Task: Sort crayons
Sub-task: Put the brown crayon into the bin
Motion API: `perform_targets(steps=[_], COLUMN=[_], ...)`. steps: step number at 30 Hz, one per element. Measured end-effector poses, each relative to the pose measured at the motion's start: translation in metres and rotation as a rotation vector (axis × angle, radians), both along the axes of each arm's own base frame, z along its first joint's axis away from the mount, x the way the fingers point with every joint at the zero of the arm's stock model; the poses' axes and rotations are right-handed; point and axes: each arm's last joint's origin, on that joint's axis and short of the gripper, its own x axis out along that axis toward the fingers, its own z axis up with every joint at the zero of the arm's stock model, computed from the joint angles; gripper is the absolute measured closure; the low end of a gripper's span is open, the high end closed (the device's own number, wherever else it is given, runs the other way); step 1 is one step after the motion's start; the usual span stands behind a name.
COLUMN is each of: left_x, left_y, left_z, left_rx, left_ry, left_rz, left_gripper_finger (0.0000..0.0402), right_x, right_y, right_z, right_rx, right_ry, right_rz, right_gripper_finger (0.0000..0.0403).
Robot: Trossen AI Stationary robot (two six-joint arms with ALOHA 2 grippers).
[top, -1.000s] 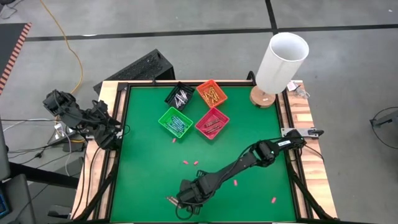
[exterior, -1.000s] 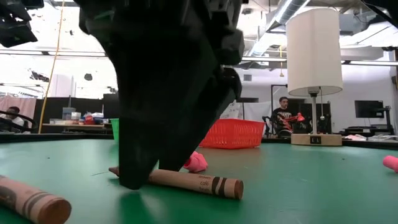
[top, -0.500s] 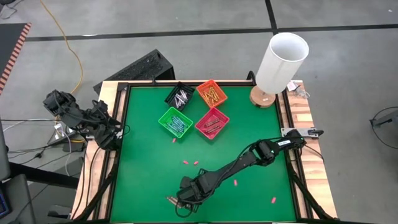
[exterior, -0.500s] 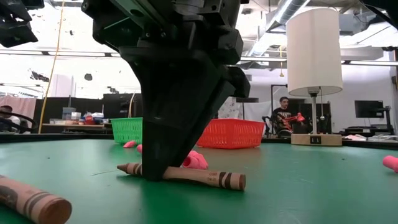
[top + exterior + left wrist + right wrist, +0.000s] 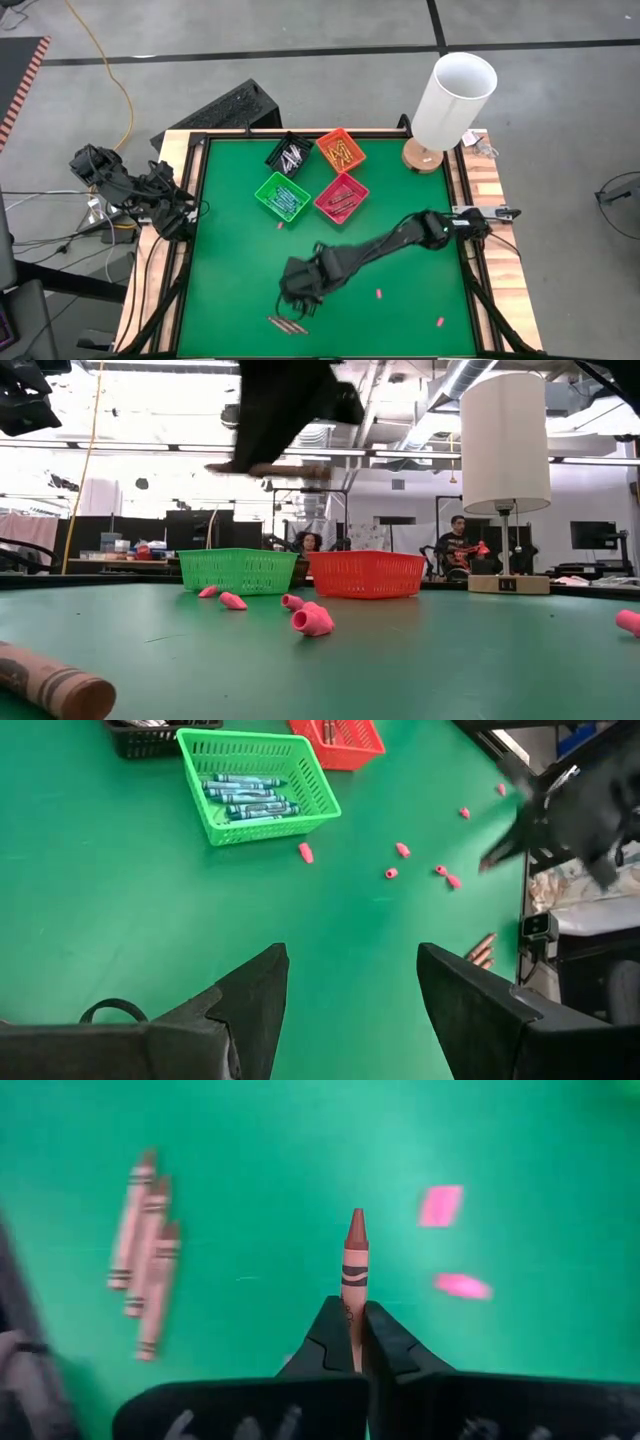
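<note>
Pinched between right gripper [image 5: 355,1342] jaws, brown crayon [image 5: 354,1270] apparently airborne.

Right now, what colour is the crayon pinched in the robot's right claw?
Brown, with dark bands on its wrapper; the crayon shows best in the right wrist view, between the right gripper fingers.

high: overhead, whole table [image 5: 230,260] | low: table-level, facing room | wrists: down at felt

Both arms: matte black, jointed links. Left arm [image 5: 130,185] bulky at the joints, with loose dark cabling beside it. Right arm [image 5: 385,250] long and slender. Left gripper [image 5: 350,1010] has broad, wedge-shaped black fingers [image 5: 255,1005]; right gripper [image 5: 352,1342] the same.
</note>
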Motion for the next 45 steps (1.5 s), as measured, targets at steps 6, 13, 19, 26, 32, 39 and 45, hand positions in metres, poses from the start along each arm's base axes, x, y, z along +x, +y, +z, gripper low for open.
perform_targets(steps=[6, 13, 19, 26, 32, 39, 45], left_x=[0.0, 0.0, 0.0, -0.001, -0.002, -0.002, -0.002], left_y=[0.0, 0.001, 0.001, 0.002, 0.003, 0.005, 0.007], left_z=[0.0, 0.0, 0.0, -0.002, -0.004, -0.004, -0.003], left_rx=[-0.002, 0.026, 0.061, 0.099, 0.125, 0.147, 0.148], left_ry=[-0.001, -0.009, -0.01, 0.011, 0.024, 0.009, -0.004], left_rz=[0.003, 0.007, -0.012, -0.023, -0.013, 0.041, 0.097], left_gripper_finger=[0.0189, 0.0189, 0.0189, 0.0189, 0.0189, 0.0189, 0.0189], right_x=[-0.031, -0.052, -0.043, -0.032, -0.032, -0.037, -0.039], right_y=[-0.066, -0.135, -0.161, -0.185, -0.21, -0.228, -0.224], right_z=[0.067, 0.091, 0.082, 0.061, 0.03, -0.014, -0.05], right_rx=[-0.117, -0.32, -0.52, -0.616, -0.571, -0.488, -0.432], right_ry=[0.002, 0.123, 0.278, 0.421, 0.559, 0.683, 0.695], right_rz=[-0.115, -0.085, 0.419, 0.679, 0.713, 0.754, 0.836], right_gripper_finger=[0.0402, 0.0403, 0.0403, 0.0403, 0.0403, 0.0403, 0.0403])
